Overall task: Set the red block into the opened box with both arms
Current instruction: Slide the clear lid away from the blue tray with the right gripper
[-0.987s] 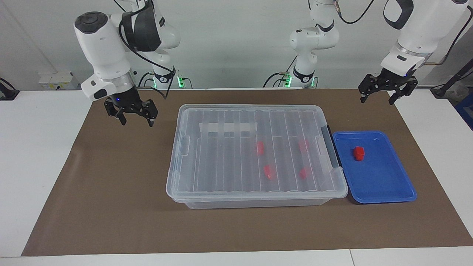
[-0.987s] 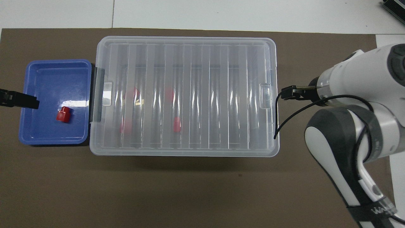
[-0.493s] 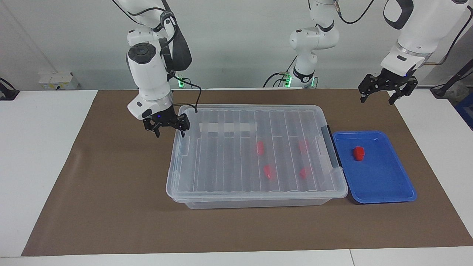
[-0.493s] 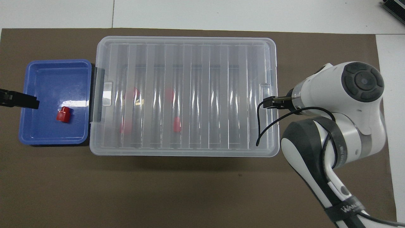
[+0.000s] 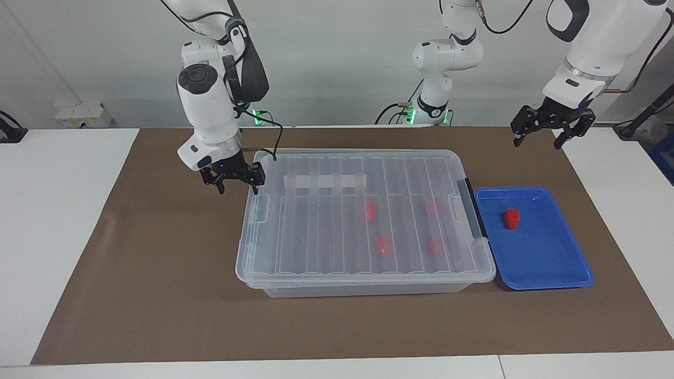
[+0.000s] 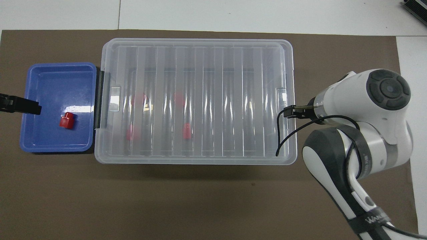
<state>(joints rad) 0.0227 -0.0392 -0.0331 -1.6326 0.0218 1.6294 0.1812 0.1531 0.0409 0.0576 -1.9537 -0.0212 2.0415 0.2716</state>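
One red block (image 5: 511,218) (image 6: 66,120) lies in a shallow blue tray (image 5: 542,252) (image 6: 56,83) beside the box, at the left arm's end. The box (image 5: 316,237) (image 6: 206,100) is a clear bin with its ribbed lid on; several red blocks (image 5: 371,210) show through the lid. My right gripper (image 5: 235,181) (image 6: 289,112) is open and low at the box's end toward the right arm, with one fingertip at the lid's rim. My left gripper (image 5: 542,138) (image 6: 20,105) waits open in the air, over the mat by the tray.
A brown mat (image 5: 158,289) covers the table under the box and tray. A black latch (image 5: 470,208) sits on the box's end next to the tray. A black cable hangs from the right wrist over the lid's corner.
My right gripper swung in from over the bare mat to the box's end and dropped to the lid's rim. The lid's end there shifted slightly outward. The left arm stayed still.
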